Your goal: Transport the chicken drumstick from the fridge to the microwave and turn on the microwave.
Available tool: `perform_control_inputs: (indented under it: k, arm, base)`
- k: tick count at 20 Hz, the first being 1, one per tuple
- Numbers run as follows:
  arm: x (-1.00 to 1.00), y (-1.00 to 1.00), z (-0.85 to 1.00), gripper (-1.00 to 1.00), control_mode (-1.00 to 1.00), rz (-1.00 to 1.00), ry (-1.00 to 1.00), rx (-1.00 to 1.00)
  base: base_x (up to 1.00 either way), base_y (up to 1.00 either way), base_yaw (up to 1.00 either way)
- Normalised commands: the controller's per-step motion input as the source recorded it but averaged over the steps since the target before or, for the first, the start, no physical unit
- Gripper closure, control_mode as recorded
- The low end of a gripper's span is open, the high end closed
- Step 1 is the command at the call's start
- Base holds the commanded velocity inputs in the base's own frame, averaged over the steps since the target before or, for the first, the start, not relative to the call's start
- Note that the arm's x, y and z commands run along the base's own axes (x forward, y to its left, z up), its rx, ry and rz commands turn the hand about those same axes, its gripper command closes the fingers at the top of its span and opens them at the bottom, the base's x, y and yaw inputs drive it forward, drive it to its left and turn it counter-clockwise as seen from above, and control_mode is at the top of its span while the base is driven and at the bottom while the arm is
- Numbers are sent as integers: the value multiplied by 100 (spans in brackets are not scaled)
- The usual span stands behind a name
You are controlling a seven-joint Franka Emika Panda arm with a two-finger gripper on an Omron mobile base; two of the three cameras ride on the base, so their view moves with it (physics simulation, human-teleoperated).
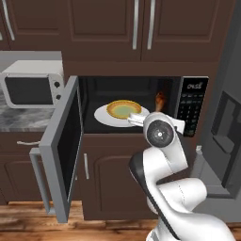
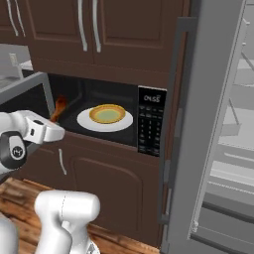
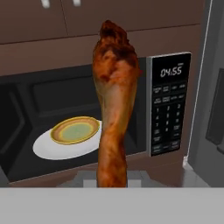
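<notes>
Chicken drumstick is what I have clamped in the claw, and on my hand view it stands up from between the fingertips, thin bone end down in the grip and the fat browned end uppermost. From the left base view I see only its orange-brown top poking up just beyond the wrist, at the mouth of the microwave; from the right base view it rises just past the end of the hand, at the near left corner of the cavity. The fingers themselves I cannot make out from either base camera, since the wrist covers them. Straight ahead of the claw the microwave stands open, its door swung out well to the left of my hand. Inside, beyond the drumstick and a little to its left, lies a white plate carrying a shallow yellow-rimmed bowl. To the right of the claw is the black keypad with its lit display. Farther right again is the grey fridge, its door open and pale shelves showing on my right base view. Far to the left, past the microwave door, a small white oven sits on the grey counter, and brown cabinets run above it all.
</notes>
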Motion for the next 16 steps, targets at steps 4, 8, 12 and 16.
perform_control_inputs:
  k: [4,8,12,16]
  arm:
    - [65,-6,-24,100,-100,4,-1,0]
    - [60,0,-11,100,-100,1,0,0]
    - [59,0,0,100,-100,0,0,0]
    - [58,0,0,100,-100,0,7,0]
  base:
    - [0,0,0]
    - [0,0,0]
    - [0,0,0]
    - [0,0,0]
